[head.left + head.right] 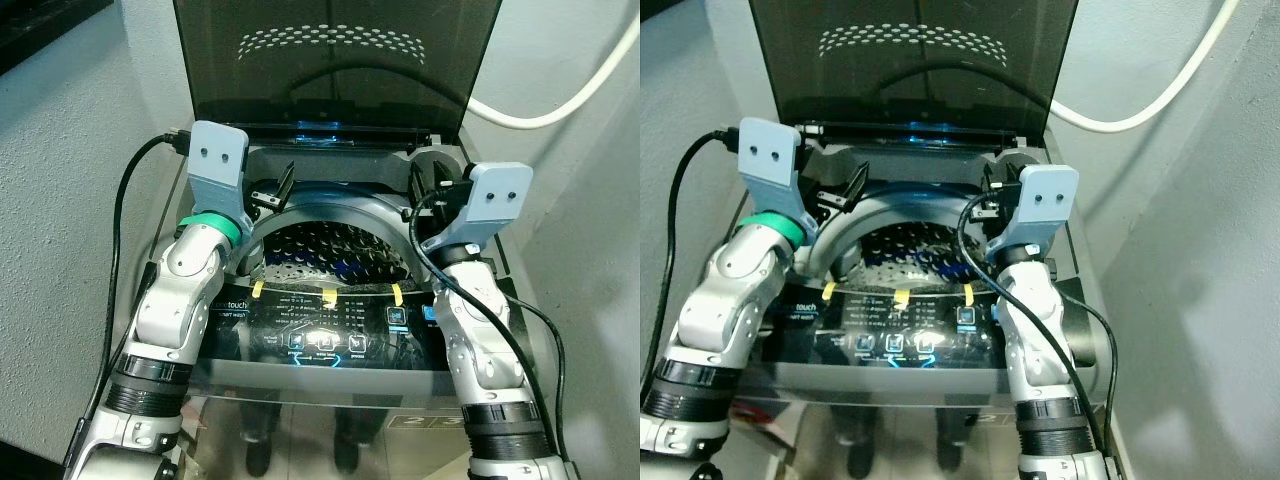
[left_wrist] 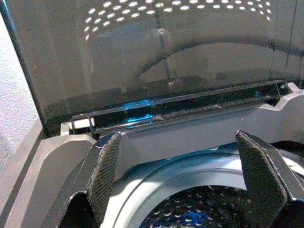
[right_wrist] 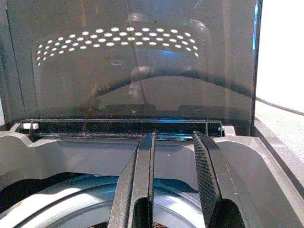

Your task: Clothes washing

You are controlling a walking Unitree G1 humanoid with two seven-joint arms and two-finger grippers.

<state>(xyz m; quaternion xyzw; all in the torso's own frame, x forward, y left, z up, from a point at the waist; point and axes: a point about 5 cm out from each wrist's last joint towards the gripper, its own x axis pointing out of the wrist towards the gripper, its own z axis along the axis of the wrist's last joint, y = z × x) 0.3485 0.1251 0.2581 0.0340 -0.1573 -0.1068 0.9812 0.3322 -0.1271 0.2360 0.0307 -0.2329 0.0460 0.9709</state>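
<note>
The left gripper (image 2: pixel 180 171) hangs over the drum's rim at about ten o'clock, its fingers (image 2: pixel 104 175) spread wide with nothing between them. The right gripper (image 3: pixel 173 185) sits over the rim near two o'clock, fingers drawn narrow but not closed, holding nothing. Both point toward the back of the washing machine (image 1: pixel 300 385), a top-loader directly before the robot. Its perforated drum (image 1: pixel 320 255) lies between the two arms; whether clothes lie inside I cannot tell. The dark tinted lid (image 1: pixel 335 60) stands upright at twelve o'clock. At six o'clock the lit control panel (image 1: pixel 320 325) carries three yellow tape strips (image 1: pixel 327 295). A white hose (image 1: pixel 560 100) curves along the wall at one o'clock.
</note>
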